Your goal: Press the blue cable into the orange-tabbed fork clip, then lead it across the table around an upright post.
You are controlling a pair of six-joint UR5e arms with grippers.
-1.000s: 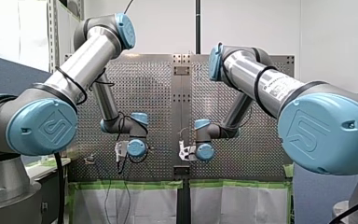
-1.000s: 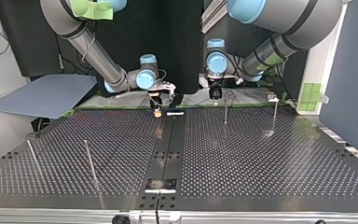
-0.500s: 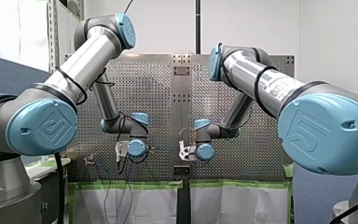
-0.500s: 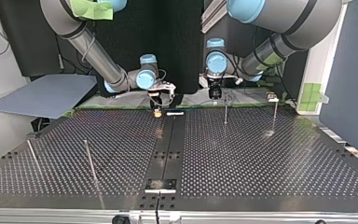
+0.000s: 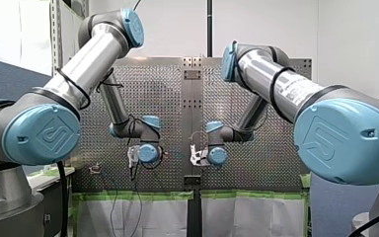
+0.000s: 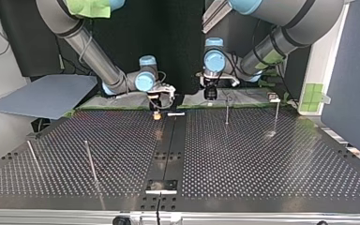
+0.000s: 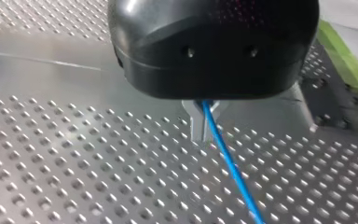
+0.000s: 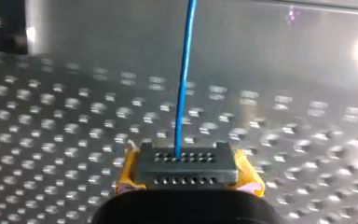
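The blue cable (image 8: 182,93) comes out of a dark block held between the yellow pads (image 8: 249,179) of the right gripper (image 8: 187,161) and runs straight ahead of it. The left gripper (image 7: 203,133) pinches it with its metal fingers (image 7: 195,126). In the top view both grippers point down at the table's (image 6: 262,159) far edge, either side of the centre strip (image 6: 171,140). Two upright posts (image 6: 227,111) stand to the right, with open board nearer.
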